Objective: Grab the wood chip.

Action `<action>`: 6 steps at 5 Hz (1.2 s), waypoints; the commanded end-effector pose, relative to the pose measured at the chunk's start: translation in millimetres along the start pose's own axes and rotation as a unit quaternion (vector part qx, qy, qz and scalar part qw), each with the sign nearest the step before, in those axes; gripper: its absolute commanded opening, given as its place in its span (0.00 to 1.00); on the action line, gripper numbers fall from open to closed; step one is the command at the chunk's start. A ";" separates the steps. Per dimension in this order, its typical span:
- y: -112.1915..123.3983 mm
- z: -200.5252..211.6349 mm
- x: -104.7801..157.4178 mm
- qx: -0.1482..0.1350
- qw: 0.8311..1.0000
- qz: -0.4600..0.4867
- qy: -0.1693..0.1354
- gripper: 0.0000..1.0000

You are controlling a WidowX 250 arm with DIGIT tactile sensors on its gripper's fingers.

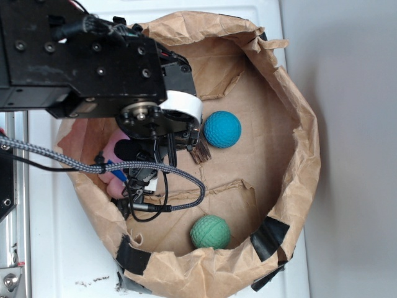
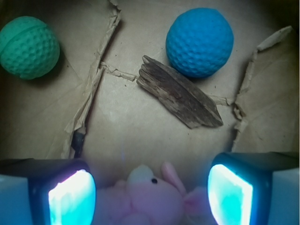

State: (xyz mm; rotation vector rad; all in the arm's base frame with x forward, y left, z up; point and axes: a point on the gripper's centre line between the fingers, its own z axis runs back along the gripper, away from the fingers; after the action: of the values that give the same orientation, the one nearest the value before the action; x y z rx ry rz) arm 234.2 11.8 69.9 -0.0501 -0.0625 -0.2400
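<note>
You are looking down on a white table [image 1: 347, 124], with a grey strip along its right side. On it sits a wide brown paper tub [image 1: 304, 143], its rim crumpled and patched with black tape [image 1: 268, 239]; its floor is creased paper with torn flaps. The black arm [image 1: 80, 62] reaches in from the upper left, a braided cable [image 1: 74, 162] looping below it. Your gripper [image 2: 151, 187] hangs with its jaws wide apart and nothing between them except a pink plush toy [image 2: 150, 199] lying underneath. A blue ball [image 2: 200, 42] rests on the floor, a green ball [image 2: 29, 47] well apart from it. The wood chip [image 2: 179, 93] lies flat on the paper, aslant, just beside the blue ball and clear of both fingers [image 2: 70, 199].
</note>
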 end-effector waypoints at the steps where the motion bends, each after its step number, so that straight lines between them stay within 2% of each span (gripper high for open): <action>1: -3.8 -3.2 14.8 0.012 1.000 -0.004 -0.014 1.00; 3: 1.8 1.8 32.6 0.015 1.000 0.021 -0.002 1.00; 6: -3.7 -9.9 39.5 0.031 0.999 0.025 -0.011 1.00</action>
State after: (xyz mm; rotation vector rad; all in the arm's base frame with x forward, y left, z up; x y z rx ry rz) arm 265.1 2.8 51.8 0.0044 -0.0459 -0.1687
